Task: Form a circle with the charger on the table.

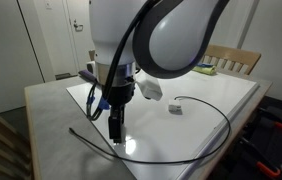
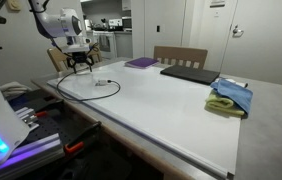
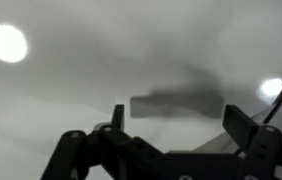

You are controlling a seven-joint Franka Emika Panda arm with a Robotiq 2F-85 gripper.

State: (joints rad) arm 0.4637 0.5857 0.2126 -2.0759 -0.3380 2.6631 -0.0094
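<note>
The charger is a long thin black cable (image 1: 217, 140) lying in a wide open arc on the glossy white table (image 1: 231, 95), with its small white plug block (image 1: 177, 108) inside the arc. In an exterior view it shows as a loop (image 2: 86, 96) with the plug (image 2: 99, 82) out on the open white panel. My gripper (image 1: 116, 128) points down close above the table, by the cable's free end, and also shows in an exterior view (image 2: 81, 68). In the wrist view the jaws (image 3: 178, 125) are open with only bare table between them. The cable (image 3: 281, 92) runs past the right finger.
A purple book (image 2: 141, 63), a flat dark laptop (image 2: 189, 72) and folded blue and green cloths (image 2: 231, 97) lie along the table's far side. A wooden chair (image 2: 181, 53) stands behind it. The grey rim (image 1: 51, 110) borders the white panel.
</note>
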